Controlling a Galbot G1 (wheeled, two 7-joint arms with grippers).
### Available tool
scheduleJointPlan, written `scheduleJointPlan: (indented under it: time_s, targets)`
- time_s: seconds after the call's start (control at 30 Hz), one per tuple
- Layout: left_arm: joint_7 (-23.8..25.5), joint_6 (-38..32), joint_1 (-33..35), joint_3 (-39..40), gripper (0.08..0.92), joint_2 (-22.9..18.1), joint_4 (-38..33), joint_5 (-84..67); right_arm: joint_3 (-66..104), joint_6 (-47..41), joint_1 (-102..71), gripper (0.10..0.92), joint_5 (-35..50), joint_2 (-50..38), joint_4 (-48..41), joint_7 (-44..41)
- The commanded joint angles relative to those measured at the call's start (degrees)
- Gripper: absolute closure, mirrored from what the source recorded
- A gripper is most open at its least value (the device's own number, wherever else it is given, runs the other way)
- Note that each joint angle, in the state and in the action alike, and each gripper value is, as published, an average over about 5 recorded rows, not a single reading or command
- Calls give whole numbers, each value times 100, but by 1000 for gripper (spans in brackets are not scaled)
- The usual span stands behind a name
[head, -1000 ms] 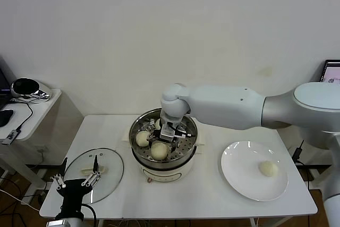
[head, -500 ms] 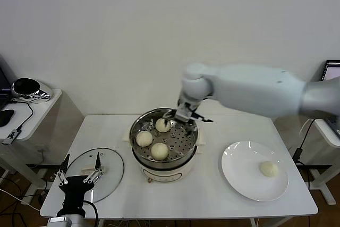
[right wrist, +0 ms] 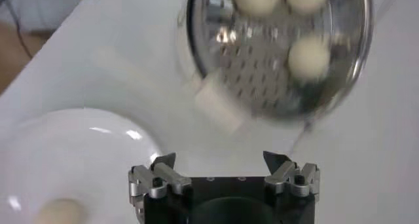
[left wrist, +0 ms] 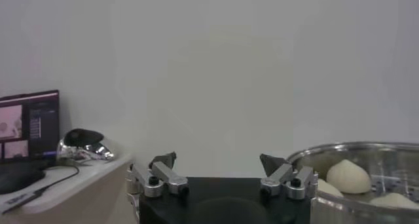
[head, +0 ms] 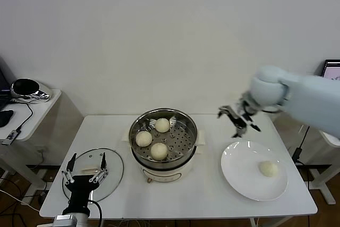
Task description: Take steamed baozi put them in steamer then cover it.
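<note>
Three cream-white baozi point(head: 159, 150) lie in the shiny steel steamer point(head: 188, 144) on its white pot base at the table's middle; the same three baozi point(right wrist: 309, 57) show in the right wrist view. A single baozi point(head: 268, 168) rests on the white plate point(head: 239, 168) at the right. My right gripper point(head: 238, 119) hangs open and empty in the air between steamer and plate, above the plate's far edge. The glass cover point(head: 112, 169) with its cream handle lies flat at the table's left front. High above the table my left gripper point(head: 85, 168) is parked open.
A side table point(head: 40, 107) at the far left carries a shiny dark object point(head: 27, 88) and cables. A monitor edge point(head: 332, 70) shows at the far right. The table's front edge runs close under the plate and the cover.
My right gripper has left the steamer, where a third baozi now lies, and swung right, coming over the plate's far edge. The left gripper has shifted slightly over the cover.
</note>
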Motion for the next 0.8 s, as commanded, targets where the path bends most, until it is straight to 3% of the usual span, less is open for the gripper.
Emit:
scheduleJointPlan:
  time_s: [0.03,0.4,0.8]
  targets:
    - [9,0,-14,50,177,24,41,2,585,-782,-1471,203,-679,-2018,280,274]
    - [5,4,47,36,177,-5,52,23,4411,-585,-5749,203,-1433,-2042,-547,347]
    - [9,26,123,5,177,-71,40,81,5095,-301,-6204,203,-1955,-926,-1779,529]
